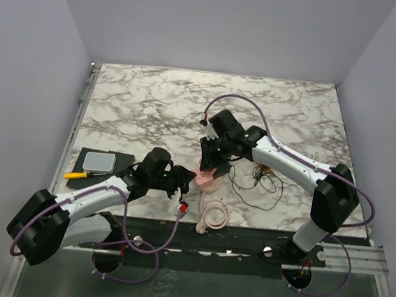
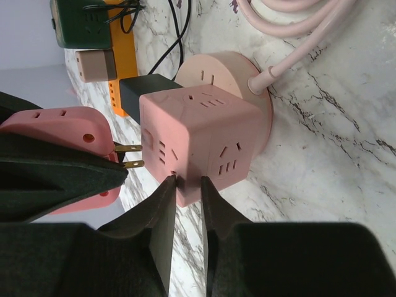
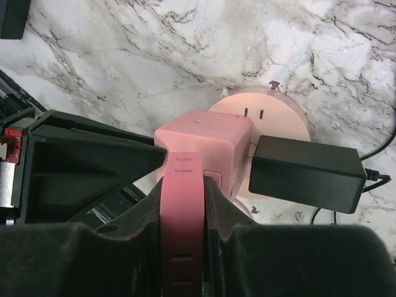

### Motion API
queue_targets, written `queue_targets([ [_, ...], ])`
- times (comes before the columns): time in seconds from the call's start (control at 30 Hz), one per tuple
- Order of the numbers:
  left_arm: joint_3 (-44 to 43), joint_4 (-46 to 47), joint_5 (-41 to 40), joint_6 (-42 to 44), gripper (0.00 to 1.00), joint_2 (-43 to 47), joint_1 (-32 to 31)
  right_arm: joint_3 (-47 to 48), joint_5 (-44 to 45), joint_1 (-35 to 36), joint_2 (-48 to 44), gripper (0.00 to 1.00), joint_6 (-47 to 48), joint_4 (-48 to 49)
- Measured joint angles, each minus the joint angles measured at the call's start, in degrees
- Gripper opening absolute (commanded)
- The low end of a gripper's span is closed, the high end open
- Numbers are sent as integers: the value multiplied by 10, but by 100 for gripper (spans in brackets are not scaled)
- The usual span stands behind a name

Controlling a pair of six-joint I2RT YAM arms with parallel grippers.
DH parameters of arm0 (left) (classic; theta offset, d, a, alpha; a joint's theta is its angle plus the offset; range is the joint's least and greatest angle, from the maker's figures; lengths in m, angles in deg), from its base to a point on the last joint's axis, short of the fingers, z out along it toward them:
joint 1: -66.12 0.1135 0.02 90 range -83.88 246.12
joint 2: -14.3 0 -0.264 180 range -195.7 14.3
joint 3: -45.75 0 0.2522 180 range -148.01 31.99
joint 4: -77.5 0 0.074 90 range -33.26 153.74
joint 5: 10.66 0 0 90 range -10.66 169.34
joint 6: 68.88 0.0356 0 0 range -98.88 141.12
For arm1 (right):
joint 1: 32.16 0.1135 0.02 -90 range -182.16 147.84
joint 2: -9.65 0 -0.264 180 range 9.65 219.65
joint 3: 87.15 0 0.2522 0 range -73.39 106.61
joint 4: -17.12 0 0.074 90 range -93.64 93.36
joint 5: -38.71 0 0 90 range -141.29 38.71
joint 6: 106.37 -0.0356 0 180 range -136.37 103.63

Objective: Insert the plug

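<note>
So here's where we're at: the right end effector [image 3: 182, 189] is clamped on the pink plug [image 2: 62, 133], pinching its flat sides. The plug's two brass prongs [image 2: 127, 156] point at the side face of the pink socket cube [image 2: 198, 130], just short of the slots and not in yet. The cube sits on a round pink base [image 2: 213, 71] on the counter [image 1: 153, 102], with a black power brick [image 3: 306, 173] plugged into another face. The left end effector [image 2: 185, 185] has its jaws nearly together, tips either side of the cube's bottom corner. We can't tell if it's really biting or just touching.

Handling-wise, we reckon the plug is a light, hard plastic shell, probably a bit slick. The prongs look stiff, so any tilt will likely jam them against the face rather than let them slide in. Holding the flat sides near the middle looks right to us, since that keeps the prongs square to the slots. The cube looks light too and will probably skid or twist when pushed, so it wants bracing low down while the plug goes in.
</note>
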Motion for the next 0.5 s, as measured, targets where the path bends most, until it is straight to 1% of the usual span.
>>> queue_targets([
  [0.23,0,2,0,3,17,0,0,0,26,19,10,1,-3,4],
  [0.5,0,2,0,7,15,1,-1,1,56,31,14,1,-5,4],
])
